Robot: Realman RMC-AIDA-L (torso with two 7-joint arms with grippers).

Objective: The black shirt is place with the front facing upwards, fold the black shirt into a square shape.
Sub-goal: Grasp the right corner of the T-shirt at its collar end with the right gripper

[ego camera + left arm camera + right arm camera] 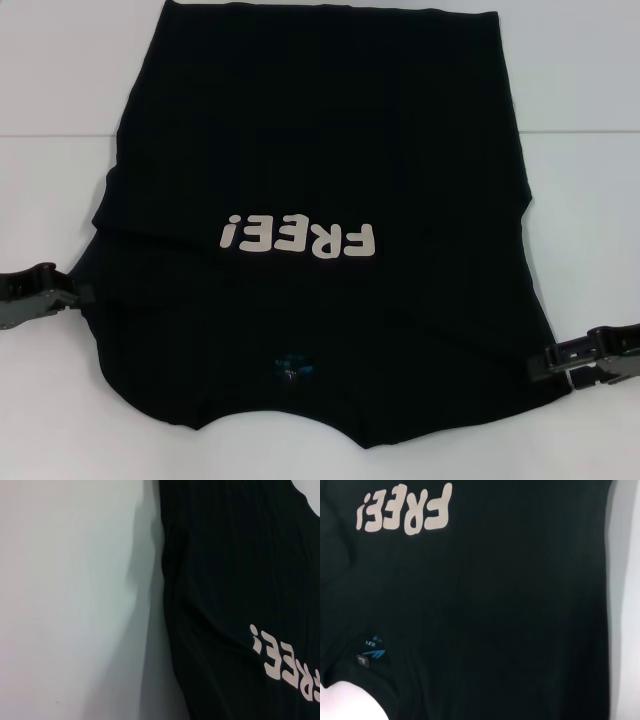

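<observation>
With its collar nearest the robot, the black shirt (320,150) runs lengthwise away.

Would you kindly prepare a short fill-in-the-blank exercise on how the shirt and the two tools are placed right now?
1. The white print on the black shirt reads ____.
2. The small tag at the shirt's neck is ____ in colour.
3. The left tool sits at the shirt's ____ edge.
4. In the head view, the shirt's collar lies at the ____ end, nearest the robot, while the right tool sits at the opposite side edge.

Missing words: FREE!; blue; left; near
</observation>
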